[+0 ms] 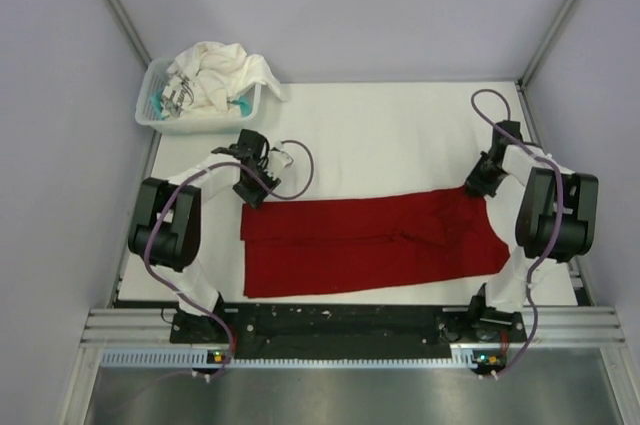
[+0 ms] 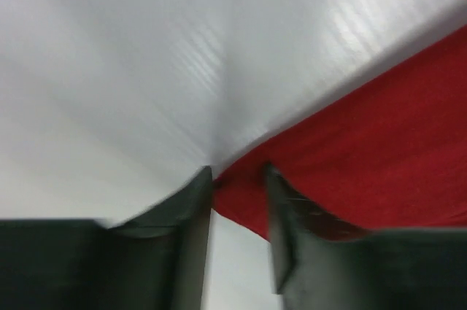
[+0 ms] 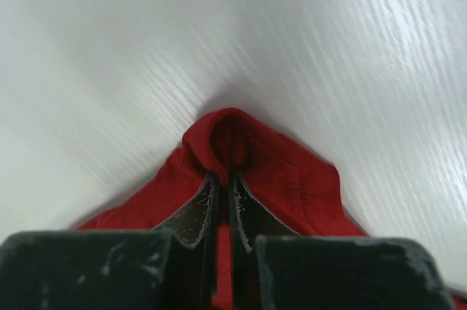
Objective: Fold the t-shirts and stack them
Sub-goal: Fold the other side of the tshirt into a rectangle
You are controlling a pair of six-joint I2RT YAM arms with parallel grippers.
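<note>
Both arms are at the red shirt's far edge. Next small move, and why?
Probably close the left gripper. Its jaws stand apart with the far-left corner of the red t-shirt between them, not yet pinched. The right gripper is shut on a bunched fold at the shirt's far-right edge. Both ends likely need holding before any lift or fold.

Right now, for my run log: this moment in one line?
step: folding red shirt | left gripper: open around far-left corner | right gripper: shut on far-right corner | white shirt: in basket
</note>
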